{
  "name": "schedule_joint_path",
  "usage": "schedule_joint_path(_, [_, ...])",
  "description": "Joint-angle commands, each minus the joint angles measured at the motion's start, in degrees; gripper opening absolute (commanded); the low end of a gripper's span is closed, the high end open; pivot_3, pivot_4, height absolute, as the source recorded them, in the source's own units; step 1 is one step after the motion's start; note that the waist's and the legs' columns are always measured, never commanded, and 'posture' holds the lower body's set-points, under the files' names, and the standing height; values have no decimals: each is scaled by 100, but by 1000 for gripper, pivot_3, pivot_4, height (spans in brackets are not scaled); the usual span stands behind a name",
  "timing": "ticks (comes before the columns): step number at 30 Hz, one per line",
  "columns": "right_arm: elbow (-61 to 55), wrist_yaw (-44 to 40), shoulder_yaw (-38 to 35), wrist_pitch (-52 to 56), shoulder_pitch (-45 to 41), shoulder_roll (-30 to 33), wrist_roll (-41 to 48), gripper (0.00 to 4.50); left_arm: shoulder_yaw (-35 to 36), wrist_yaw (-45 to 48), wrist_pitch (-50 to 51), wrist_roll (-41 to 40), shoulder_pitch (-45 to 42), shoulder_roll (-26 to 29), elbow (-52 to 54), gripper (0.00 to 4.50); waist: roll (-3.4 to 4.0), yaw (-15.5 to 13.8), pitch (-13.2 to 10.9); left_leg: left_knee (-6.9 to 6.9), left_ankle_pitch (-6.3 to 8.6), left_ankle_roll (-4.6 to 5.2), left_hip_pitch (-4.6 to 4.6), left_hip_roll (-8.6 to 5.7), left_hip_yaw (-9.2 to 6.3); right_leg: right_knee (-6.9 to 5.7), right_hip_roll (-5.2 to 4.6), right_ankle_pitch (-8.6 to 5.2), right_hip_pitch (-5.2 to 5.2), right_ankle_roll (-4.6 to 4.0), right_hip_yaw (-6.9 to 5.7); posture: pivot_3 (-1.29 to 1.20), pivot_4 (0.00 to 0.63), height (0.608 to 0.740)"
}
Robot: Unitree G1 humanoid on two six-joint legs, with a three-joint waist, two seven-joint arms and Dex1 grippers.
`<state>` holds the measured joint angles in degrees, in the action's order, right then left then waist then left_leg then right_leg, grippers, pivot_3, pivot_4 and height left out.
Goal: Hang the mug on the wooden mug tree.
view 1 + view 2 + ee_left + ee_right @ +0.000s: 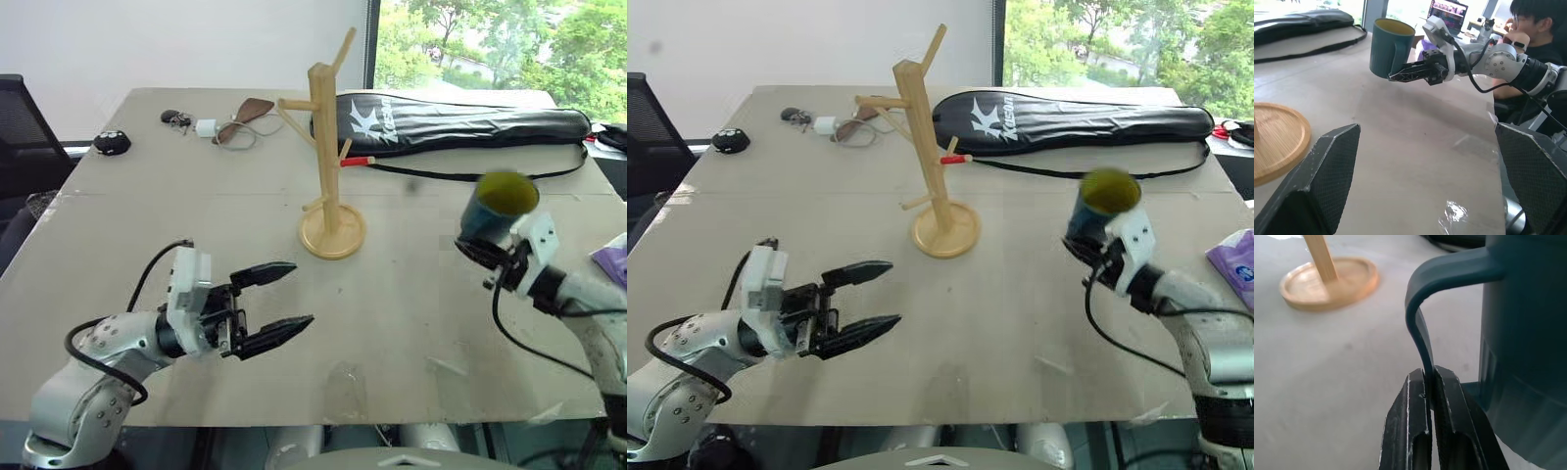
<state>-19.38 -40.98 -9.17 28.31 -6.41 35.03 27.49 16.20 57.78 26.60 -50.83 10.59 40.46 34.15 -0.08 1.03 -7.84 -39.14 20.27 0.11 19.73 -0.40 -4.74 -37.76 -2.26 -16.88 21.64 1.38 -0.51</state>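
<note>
Right end effector (1429, 382): both black fingers are pressed together on the lower part of the loop handle of the mug (498, 206), pinching it from either side. The mug is upright, mouth up, yellow-green inside showing, and is carried clear above the table (411, 294) at the right of the frame in the eye views. The handle faces the end effector; the teal body sits beyond it.

Left end effector (274, 305): fingers spread well apart, nothing between them. It is at the lower left of the frame, over the table, pointing toward the right side.

The wooden mug tree (330, 147) stands upright on its round base at the centre of the frame, between the two end effectors and further back. All visible pegs are bare. The mug is well apart from it, to its right.

Behind the tree, at the upper right, a long black racket bag (460, 122) lies across the table. At the upper left lie keys (176, 118), a white charger with cable (208, 127) and a small black object (112, 143). A person (1528, 34) sits beyond the table's edge in the left wrist view.
</note>
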Motion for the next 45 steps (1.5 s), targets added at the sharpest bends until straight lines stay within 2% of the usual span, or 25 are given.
schedule_joint_path(1, [-1011, 590, 213, 1441, -1183, 100, 676, 9, 481, -253, -375, 48, 384, -236, 373, 4500, 0, 28, 0, 0, 0, 0, -1, 0, -4, 0, 2, 0, 2, 0, 3, 0, 150, 740])
schedule_joint_path(4, [-1180, 950, 410, 2481, -2012, 105, 983, 9, 689, -532, -748, 166, 684, -650, 461, 4500, -7, -31, 4, 8, 0, -1, 1, -1, -15, 10, 3, 0, 4, 0, -2, 0, 150, 740])
schedule_joint_path(7, [-1198, 1094, 660, 3172, -2689, 91, 1183, 9, 884, -305, -956, -51, 912, -835, 417, 4500, -10, -105, 2, 7, 0, -1, 17, -11, -35, 27, -4, 0, 4, -1, -8, 0, 150, 740])
schedule_joint_path(10, [-1116, 1299, 786, 3698, -3229, -67, 1350, 9, 1071, 164, -958, -379, 1061, -717, 281, 4500, -7, -143, 1, 5, 0, 0, 26, -21, -43, 29, -7, 0, 9, -1, -7, 0, 150, 740])
schedule_joint_path(14, [-1019, 1420, 947, 4230, -3837, -321, 1544, 9, 1351, 346, -773, -598, 1329, -433, 289, 4500, -2, -63, -2, 10, 0, -1, 25, -20, -43, 23, -5, -1, 14, -1, -6, 0, 150, 740])
schedule_joint_path(23, [-1003, 1392, 1166, 4609, -4152, -460, 1670, 9, 1601, -11, -616, -974, 914, -233, 133, 4500, -3, -13, -2, 10, 0, 0, 24, -25, -45, 23, -7, 0, 14, -1, -6, 0, 150, 740])
schedule_joint_path(33, [-650, 1331, 1404, 4461, -4346, -612, 1463, 9, 1824, 462, 224, -1388, -111, 926, -895, 4500, -1, 35, -3, 11, 0, 0, 21, -28, -45, 16, -2, 0, 19, 0, -7, 0, 150, 740])
schedule_joint_path(45, [-383, 1652, 1689, 4422, -4519, -1146, 1139, 9, 1797, 817, 466, -1154, -528, 1091, -1218, 4500, -3, 150, -2, 38, -1, -2, 20, -29, -44, 12, -6, 0, 46, 0, -5, 0, 150, 740])
